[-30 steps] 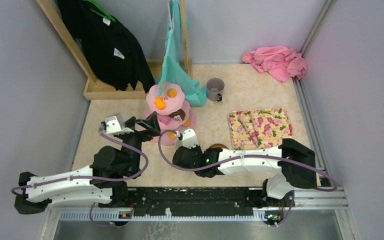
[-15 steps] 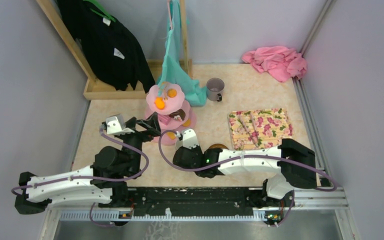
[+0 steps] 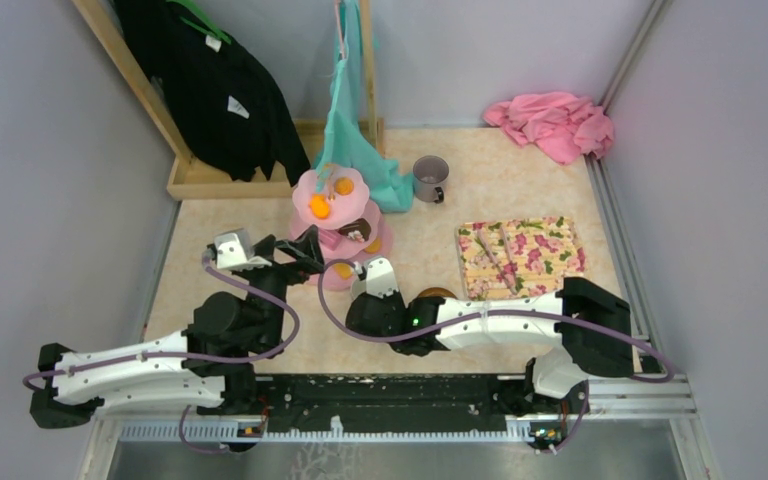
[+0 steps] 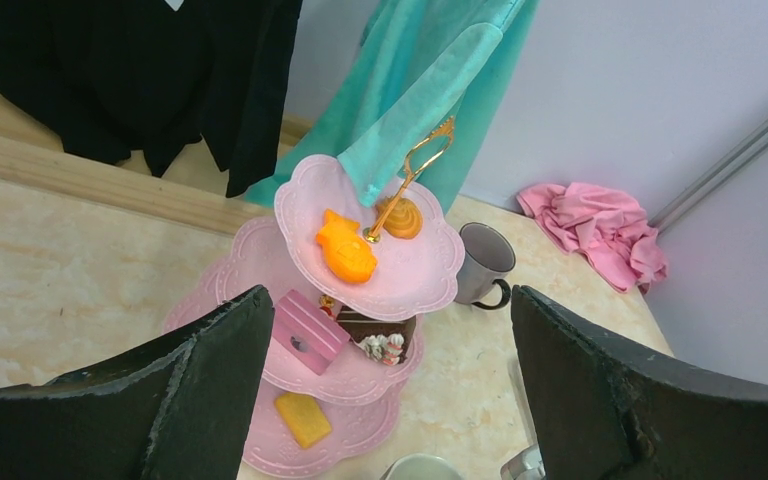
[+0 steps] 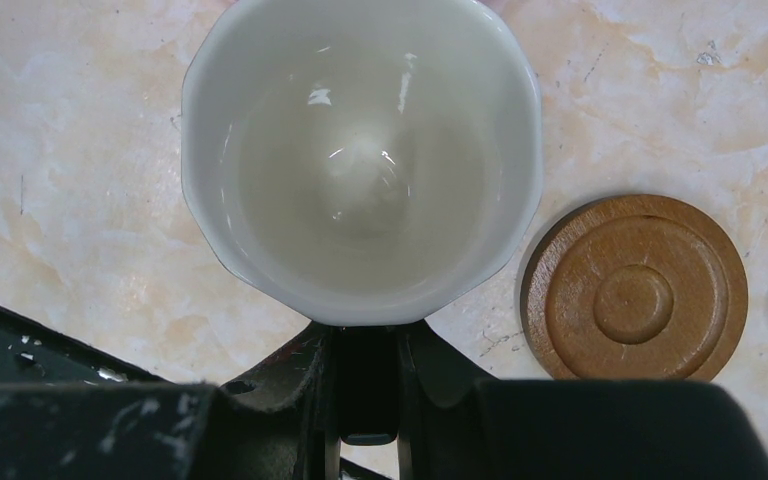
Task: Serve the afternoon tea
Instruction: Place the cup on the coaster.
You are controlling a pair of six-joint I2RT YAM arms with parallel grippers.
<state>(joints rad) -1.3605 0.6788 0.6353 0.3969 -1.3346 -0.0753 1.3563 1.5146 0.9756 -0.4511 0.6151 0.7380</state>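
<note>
The pink three-tier stand (image 3: 340,215) stands mid-table and fills the left wrist view (image 4: 415,285). It carries an orange fish cake (image 4: 345,247), an orange swirl cake (image 4: 402,218), a pink cake (image 4: 308,325), a brown cake (image 4: 375,335) and a yellow cake (image 4: 302,418). My left gripper (image 3: 298,250) is open and empty, just left of the stand. My right gripper (image 5: 365,385) is shut on the handle of the black white-lined mug (image 5: 360,160), low over the table beside a brown disc (image 5: 635,290). The grey mug (image 3: 430,177) stands behind the stand.
A floral mat (image 3: 520,255) lies right of the brown disc (image 3: 436,293). A pink cloth (image 3: 555,125) sits in the far right corner. Teal fabric (image 3: 355,110) and black clothes (image 3: 210,90) hang from a wooden frame (image 3: 230,180) at the back left. Walls close both sides.
My left gripper has barely moved. The right arm and the mug have not visibly moved.
</note>
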